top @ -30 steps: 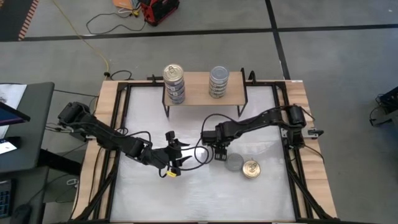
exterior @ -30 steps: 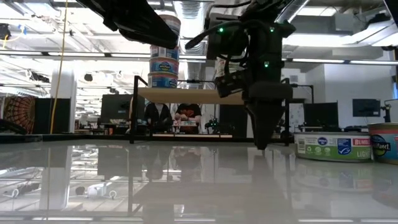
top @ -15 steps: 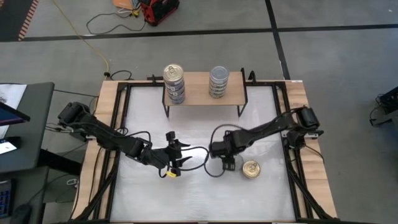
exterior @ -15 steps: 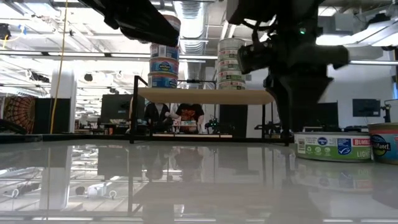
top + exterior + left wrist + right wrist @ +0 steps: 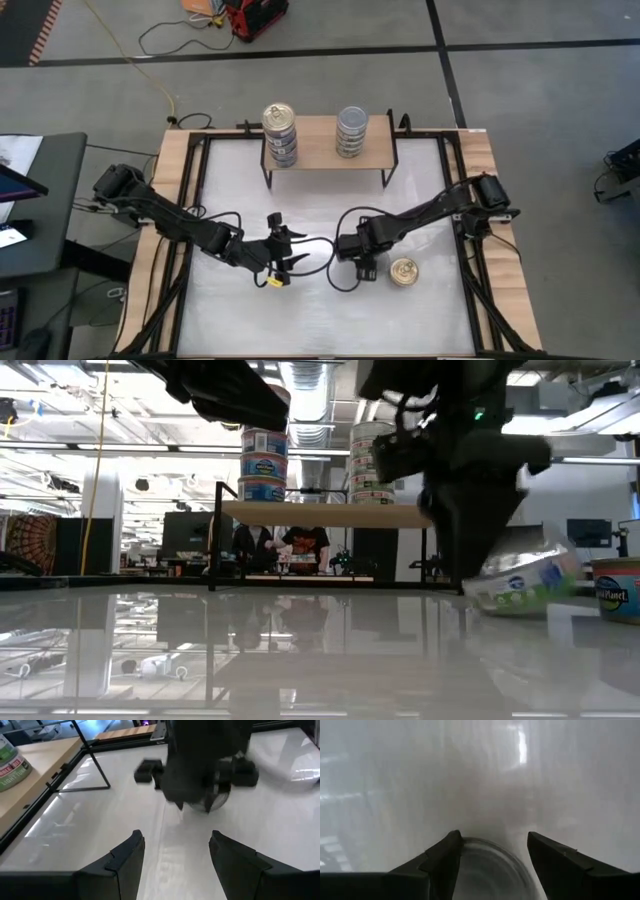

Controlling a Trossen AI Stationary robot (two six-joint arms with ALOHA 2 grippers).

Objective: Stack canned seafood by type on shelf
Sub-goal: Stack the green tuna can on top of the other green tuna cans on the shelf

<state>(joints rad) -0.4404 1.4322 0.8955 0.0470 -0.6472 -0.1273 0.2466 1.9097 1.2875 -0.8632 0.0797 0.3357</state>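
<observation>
The right gripper straddles a tilted silver tin, fingers either side. It could slip and knock the gold tin nearby. The left gripper waits mid-table, half open.

Two dark jointed robot arms

Both arms are matte black with loose black cables; the left hand carries a small yellow tag, and each hand ends in two angular black fingers.
</observation>
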